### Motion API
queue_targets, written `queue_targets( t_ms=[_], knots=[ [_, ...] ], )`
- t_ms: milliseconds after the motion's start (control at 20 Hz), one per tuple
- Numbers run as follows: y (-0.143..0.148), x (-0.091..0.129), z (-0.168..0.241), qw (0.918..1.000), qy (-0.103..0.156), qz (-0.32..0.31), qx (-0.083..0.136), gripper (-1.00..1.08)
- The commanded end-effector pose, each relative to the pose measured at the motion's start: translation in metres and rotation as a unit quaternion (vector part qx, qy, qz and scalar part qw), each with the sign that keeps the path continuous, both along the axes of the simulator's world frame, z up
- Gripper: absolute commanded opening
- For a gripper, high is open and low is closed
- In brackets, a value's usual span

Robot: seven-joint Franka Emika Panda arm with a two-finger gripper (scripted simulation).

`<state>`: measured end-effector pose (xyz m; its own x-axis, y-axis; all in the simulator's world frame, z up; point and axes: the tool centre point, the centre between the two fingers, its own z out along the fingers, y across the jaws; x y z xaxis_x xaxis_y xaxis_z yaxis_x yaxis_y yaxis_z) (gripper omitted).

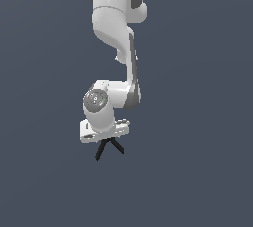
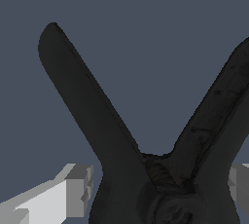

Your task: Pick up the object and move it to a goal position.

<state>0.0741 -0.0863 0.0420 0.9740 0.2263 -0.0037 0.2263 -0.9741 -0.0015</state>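
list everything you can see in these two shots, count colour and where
spring clamp: one, black, hanging directly under the gripper with its two legs splayed downward; in the wrist view it fills the frame as a V between the jaws
background: plain dark blue-grey all around; no table edge or other object shows
arm: one, white with grey joints, coming down from the top of the exterior view
gripper: one, white, at the arm's lower end; the light grey fingers sit on either side of the clamp's joint, apparently closed on it
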Motion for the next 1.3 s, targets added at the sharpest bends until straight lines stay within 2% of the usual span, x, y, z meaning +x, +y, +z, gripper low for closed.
queue_targets(
  t_ms=[0,550,1250],
  knots=[
    [-0.004,-0.005,0.013,1.0,-0.002,0.0,0.0,-1.0],
    [-0.029,-0.05,0.097,1.0,-0.002,0.0,0.0,-1.0],
    [-0.071,-0.119,0.232,1.0,-0.002,0.0,0.0,-1.0]
  ],
)
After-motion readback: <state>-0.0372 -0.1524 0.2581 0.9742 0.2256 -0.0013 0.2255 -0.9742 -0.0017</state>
